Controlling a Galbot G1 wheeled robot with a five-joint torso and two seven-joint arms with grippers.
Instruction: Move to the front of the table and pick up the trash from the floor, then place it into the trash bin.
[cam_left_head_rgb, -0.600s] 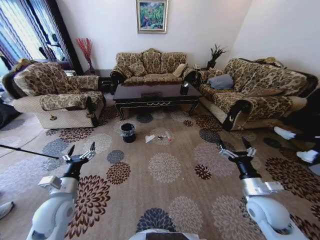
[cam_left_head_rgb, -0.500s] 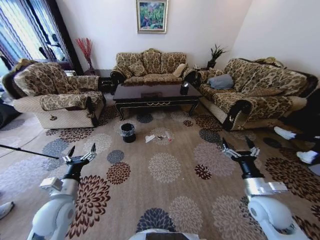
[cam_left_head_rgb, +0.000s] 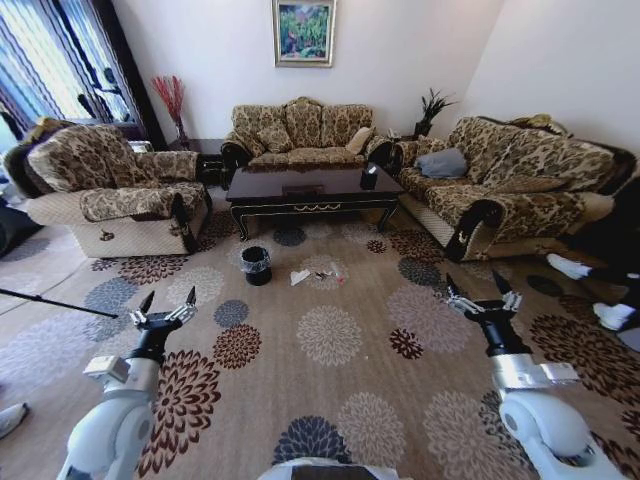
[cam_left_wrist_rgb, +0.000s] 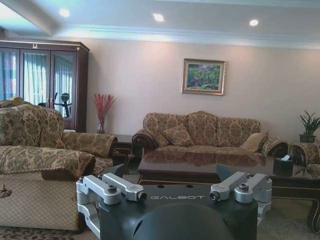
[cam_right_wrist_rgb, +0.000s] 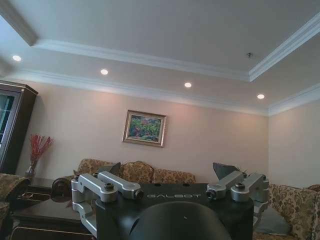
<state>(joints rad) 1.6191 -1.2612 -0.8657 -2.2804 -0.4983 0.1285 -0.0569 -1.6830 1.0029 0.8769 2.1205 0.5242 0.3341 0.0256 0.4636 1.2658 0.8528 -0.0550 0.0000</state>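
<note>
Because the trash (cam_left_head_rgb: 318, 273) is a loose scatter of small bits on the patterned carpet, just in front of the coffee table (cam_left_head_rgb: 312, 188) and beside the black trash bin (cam_left_head_rgb: 256, 264), a grasp could miss a piece or nudge the bin; the scatter's long axis runs parallel to the table's front rail; the left gripper (cam_left_head_rgb: 166, 306) and right gripper (cam_left_head_rgb: 479, 291) hover well short, fingers spread wide and empty.

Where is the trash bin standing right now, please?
In the head view, the trash bin stands on the carpet before the table's left front leg, left of the trash.
</note>
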